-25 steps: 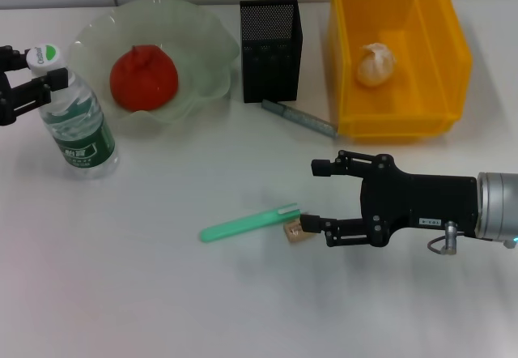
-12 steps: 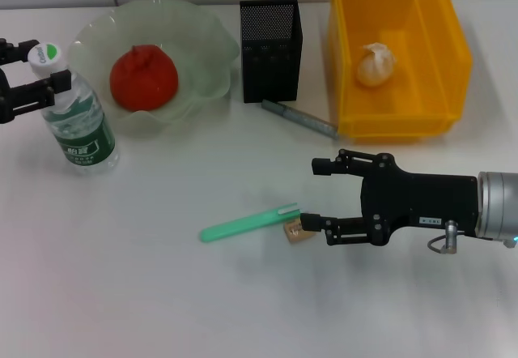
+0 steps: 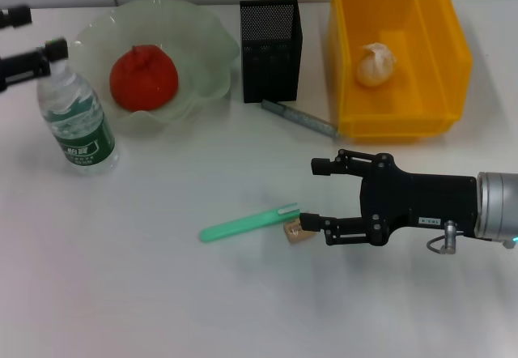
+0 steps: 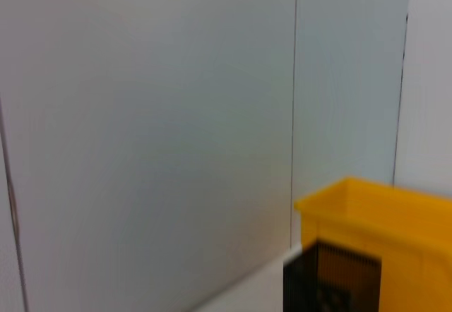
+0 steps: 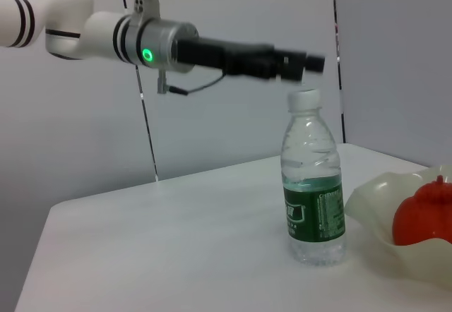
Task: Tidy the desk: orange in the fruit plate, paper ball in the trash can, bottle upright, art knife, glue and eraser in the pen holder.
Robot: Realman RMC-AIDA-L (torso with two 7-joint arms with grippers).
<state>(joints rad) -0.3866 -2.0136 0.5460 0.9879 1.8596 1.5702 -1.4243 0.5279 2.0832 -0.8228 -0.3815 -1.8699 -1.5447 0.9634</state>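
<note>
Now bottle stands upright near the fruit plate, orange sits in the plate, paper ball lies in the trash can. Left gripper hangs at the bottle's cap level at the table's far left edge, fingers apart, holding nothing; the right wrist view shows it just above the cap.

Step in hand, as I judge it: left gripper drawing back from the released bottle. Right gripper lies low over the table, jaws wide, nothing held; the lower fingertip sits well above the eraser, upper finger well clear. Eraser touches the tip of the green art knife.

To do the eraser pickup well: shift so the eraser sits between both fingers, close gently, avoid pinching the knife too. Then lift straight and carry to the pen holder, dropping from above its open top. Grey glue stick lies between holder and can; keep clear of it.
</note>
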